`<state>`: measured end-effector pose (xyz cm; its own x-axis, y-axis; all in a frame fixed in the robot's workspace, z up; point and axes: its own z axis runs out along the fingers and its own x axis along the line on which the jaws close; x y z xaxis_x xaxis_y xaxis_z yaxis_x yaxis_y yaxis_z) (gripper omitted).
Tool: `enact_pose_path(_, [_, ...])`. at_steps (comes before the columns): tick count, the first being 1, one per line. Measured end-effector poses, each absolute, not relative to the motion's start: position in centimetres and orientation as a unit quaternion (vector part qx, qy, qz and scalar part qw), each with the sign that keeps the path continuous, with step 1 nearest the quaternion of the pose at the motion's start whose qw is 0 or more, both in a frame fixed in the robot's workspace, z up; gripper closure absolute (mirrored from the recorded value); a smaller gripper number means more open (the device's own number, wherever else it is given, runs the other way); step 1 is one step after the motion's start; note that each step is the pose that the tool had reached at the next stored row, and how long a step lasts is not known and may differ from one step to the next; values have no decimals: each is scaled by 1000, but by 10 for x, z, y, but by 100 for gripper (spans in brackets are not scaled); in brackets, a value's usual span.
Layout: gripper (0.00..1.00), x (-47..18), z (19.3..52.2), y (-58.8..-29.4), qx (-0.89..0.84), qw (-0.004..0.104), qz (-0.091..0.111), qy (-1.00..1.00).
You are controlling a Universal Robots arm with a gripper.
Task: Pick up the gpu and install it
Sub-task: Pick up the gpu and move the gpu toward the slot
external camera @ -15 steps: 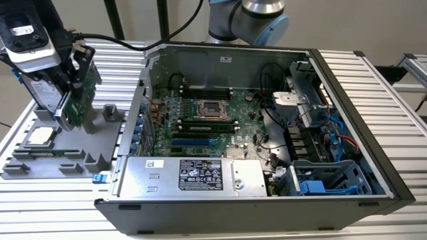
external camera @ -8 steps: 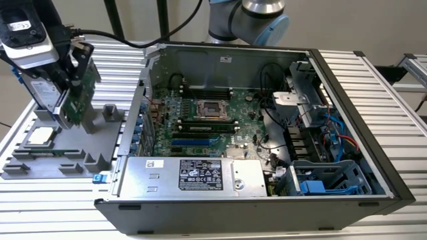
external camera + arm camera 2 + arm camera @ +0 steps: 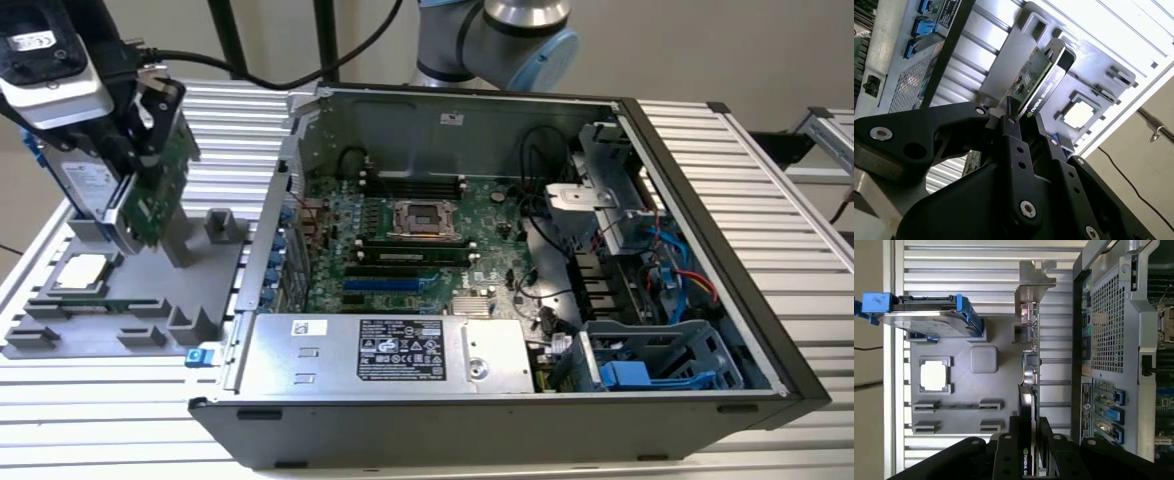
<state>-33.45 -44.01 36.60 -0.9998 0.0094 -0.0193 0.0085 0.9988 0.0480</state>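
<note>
One slatted metal table (image 3: 120,430) carries everything. Biggest item on it is an open PC case (image 3: 467,425), side panel off, lying w/ its inside facing up. Inside it: a green motherboard (image 3: 414,250) w/ a bare CPU socket (image 3: 424,215) near the middle, and a silver power supply (image 3: 387,350) along the near wall. The arm's grey and blue joint (image 3: 494,40) rises behind the case. On the exterior view's left, just beside the case, sits a grey parts holder (image 3: 107,335) w/ moulded slots and posts. The gripper (image 3: 150,105) hangs above that holder at top left of the exterior view. In both wrist views its black fingers (image 3: 1013,135) are clamped on the gpu (image 3: 1041,80), one finger on each face. The gpu (image 3: 158,200) stands upright on edge, green board showing, over the holder and outside the case. Can't tell whether its lower edge touches the holder's posts. In the first wrist view the gpu (image 3: 1030,370) shows edge-on, silver bracket at the far end from the gripper (image 3: 1029,440), between the case's rear panel and the hard drive (image 3: 929,320). That drive, silver w/ blue frame, stands in the holder on the side away from the case. Smallest: a square silver CPU chip (image 3: 934,375) lying flat in its own recess, near the drive and apart from the gpu.
</note>
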Motion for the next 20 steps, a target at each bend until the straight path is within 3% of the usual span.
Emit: enact_pose_path(20, [100, -335, 380, -440, 4, 10, 24, 1000])
